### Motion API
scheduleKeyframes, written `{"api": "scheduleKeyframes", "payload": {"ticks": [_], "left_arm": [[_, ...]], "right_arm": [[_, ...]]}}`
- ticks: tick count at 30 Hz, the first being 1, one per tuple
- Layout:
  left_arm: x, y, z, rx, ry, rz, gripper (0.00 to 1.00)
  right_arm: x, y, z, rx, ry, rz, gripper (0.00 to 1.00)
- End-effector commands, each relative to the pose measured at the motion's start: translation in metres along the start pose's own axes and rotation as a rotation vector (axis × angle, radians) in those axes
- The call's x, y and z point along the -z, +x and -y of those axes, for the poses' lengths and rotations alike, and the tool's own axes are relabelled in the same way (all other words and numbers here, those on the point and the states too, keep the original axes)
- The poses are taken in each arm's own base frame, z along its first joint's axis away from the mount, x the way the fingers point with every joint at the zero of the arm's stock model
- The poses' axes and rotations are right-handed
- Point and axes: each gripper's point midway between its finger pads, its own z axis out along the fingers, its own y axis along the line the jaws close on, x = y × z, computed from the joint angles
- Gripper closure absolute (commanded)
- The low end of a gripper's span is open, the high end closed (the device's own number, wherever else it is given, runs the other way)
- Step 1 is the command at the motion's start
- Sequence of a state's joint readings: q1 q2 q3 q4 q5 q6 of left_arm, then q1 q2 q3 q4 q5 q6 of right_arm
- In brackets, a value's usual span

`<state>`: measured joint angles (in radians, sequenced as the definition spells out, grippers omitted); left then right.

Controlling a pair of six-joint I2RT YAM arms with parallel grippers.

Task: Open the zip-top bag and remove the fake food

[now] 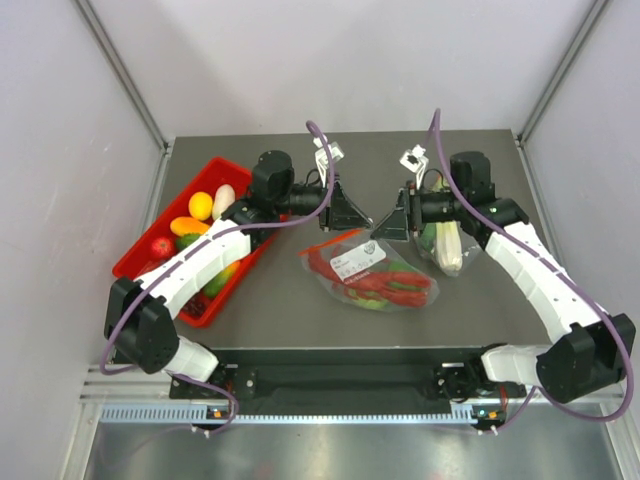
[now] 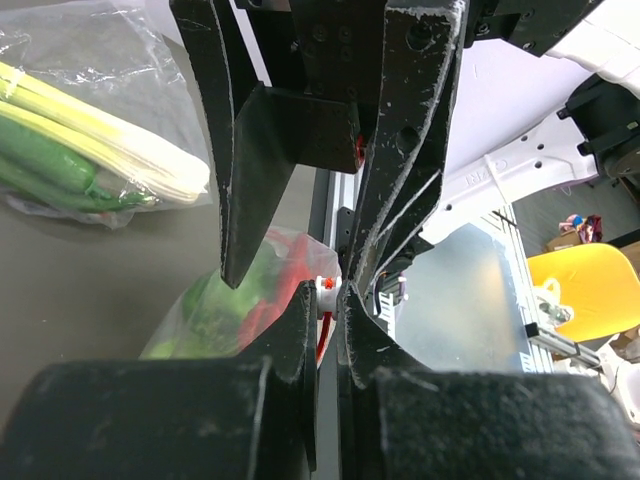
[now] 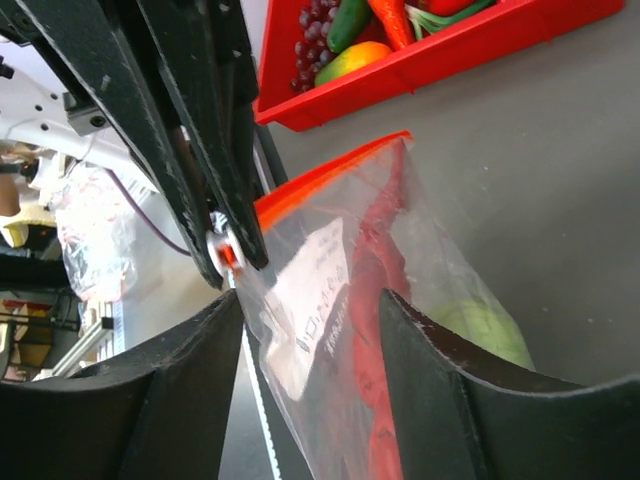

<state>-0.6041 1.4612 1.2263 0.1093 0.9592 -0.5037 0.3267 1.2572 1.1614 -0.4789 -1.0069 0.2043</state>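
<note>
Grey table [image 1: 270, 300] carries a red tray [image 3: 430, 70] of toy fruit at the left. Over mid-table hangs the zip-top bag [image 1: 350, 262], with the fake food [image 1: 395, 285] inside it: long red chili pieces and green ones. A second clear bag holding a leek [image 1: 447, 245] lies just to its right.

The left gripper [image 3: 228, 262] is pinched tight on one end of the bag's red-orange zip strip [image 3: 330, 175]. The right gripper [image 3: 310, 305] has its jaws well apart, the bag's upper part between them — whether its pads touch the plastic I cannot tell.

A white label [image 3: 315, 280] on the bag bears dark print — too blurred to read.
</note>
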Motion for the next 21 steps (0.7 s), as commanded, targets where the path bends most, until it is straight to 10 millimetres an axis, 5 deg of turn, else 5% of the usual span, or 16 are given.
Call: {"api": "scheduleKeyframes", "payload": {"ticks": [1, 10, 21], "left_arm": [[0.004, -0.015, 0.021, -0.078, 0.053, 0.038, 1.00], [0.005, -0.007, 0.007, -0.066, -0.011, 0.023, 1.00], [0.011, 0.003, 0.002, -0.061, -0.030, -0.012, 1.00]], "right_arm": [[-0.009, -0.023, -0.021, 0.111, -0.048, 0.041, 0.45], [-0.029, -0.027, -0.034, 0.114, -0.087, 0.053, 1.00], [-0.007, -0.033, -0.010, 0.123, 0.067, 0.137, 1.00]]}}
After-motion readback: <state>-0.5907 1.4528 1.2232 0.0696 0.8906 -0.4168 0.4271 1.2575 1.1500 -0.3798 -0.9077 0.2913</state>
